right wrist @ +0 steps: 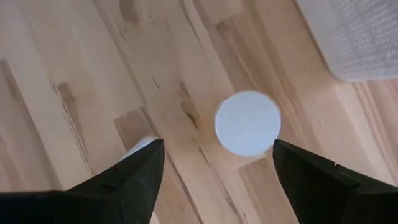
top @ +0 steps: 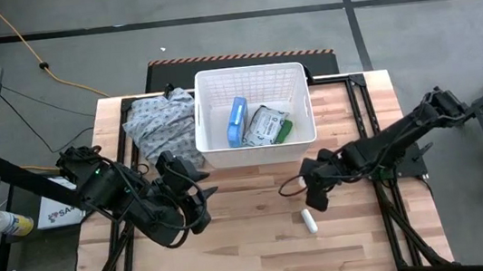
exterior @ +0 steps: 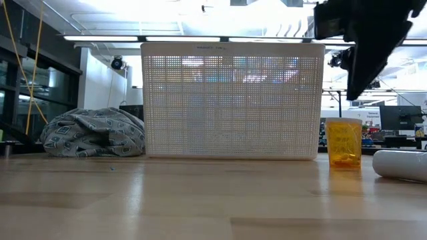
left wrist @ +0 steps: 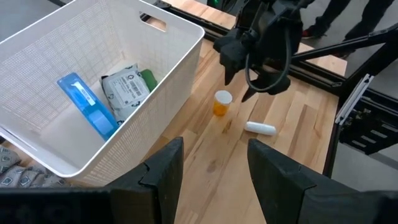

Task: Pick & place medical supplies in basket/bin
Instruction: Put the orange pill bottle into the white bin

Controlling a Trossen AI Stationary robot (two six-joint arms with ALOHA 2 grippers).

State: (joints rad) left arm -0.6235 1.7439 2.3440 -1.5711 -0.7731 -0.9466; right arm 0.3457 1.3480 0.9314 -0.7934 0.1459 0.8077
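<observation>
Right tool (left wrist: 239,78) spread wide directly above upright orange white-capped vial (left wrist: 221,103), just beside white gridded plastic basket (top: 209,89); left tool (left wrist: 214,171) apparently part-open, empty.

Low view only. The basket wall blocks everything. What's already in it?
Observer: Three items are in the basket: a blue-white packet, a grey-white pack and a green bar.
Operator: Dark shape top right, is that over the vial?
Observer: Yes. It's the right gripper, directly above the upright vial, with its fingers open on either side of the cap.
Operator: Left arm?
Observer: The left gripper is open and holds nothing. It sits off the basket's near left corner.
</observation>
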